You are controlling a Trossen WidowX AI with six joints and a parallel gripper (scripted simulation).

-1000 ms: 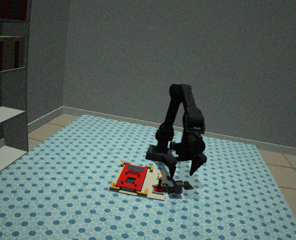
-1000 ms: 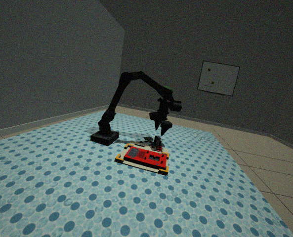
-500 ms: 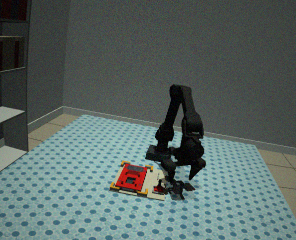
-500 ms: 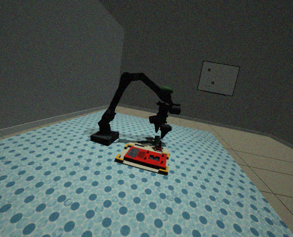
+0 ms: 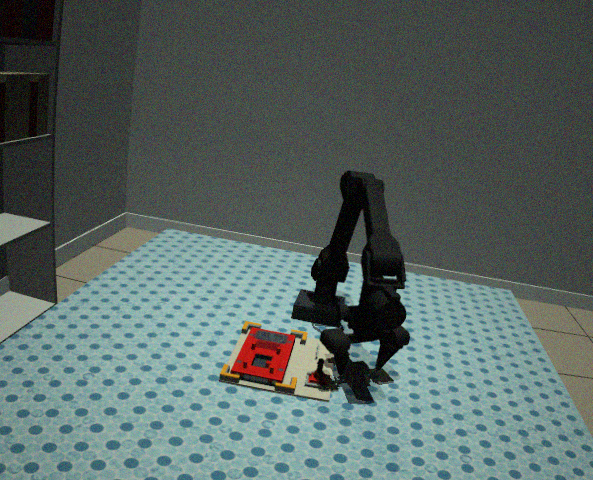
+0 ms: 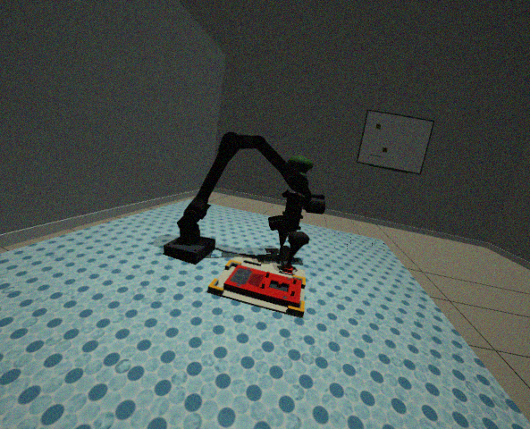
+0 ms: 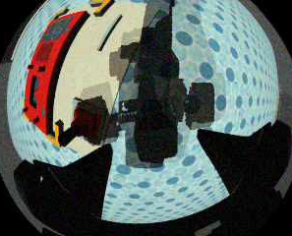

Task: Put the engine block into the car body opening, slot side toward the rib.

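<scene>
Engine block [image 5: 357,381]: in the top view it is lying as a dark grey piece on the dotted desk [image 5: 131,413], just beside the right edge of the cream base plate [image 5: 299,384], outside the red car body [image 5: 263,353], whose opening [image 5: 260,361] is showing unfilled. The tool [image 5: 368,369] is hanging over the block with its fingers spread wide and holding nothing; one fingertip [image 5: 381,369] is reaching nearly to the desk. A small red-based lever part [image 5: 318,376] is standing on the plate's corner, near the block. In the exterior view the tool [image 6: 287,258] is sitting low behind the car body [image 6: 262,281]; the block is hidden there. In the wrist view the block [image 7: 155,101] is lying between the spread fingers, with the lever part [image 7: 89,121] just to its left. Risks, as judged: a finger is likely to clip the lever part while closing, or an off-centre grip is likely to tilt the block, spoiling the slot-to-rib alignment.
</scene>
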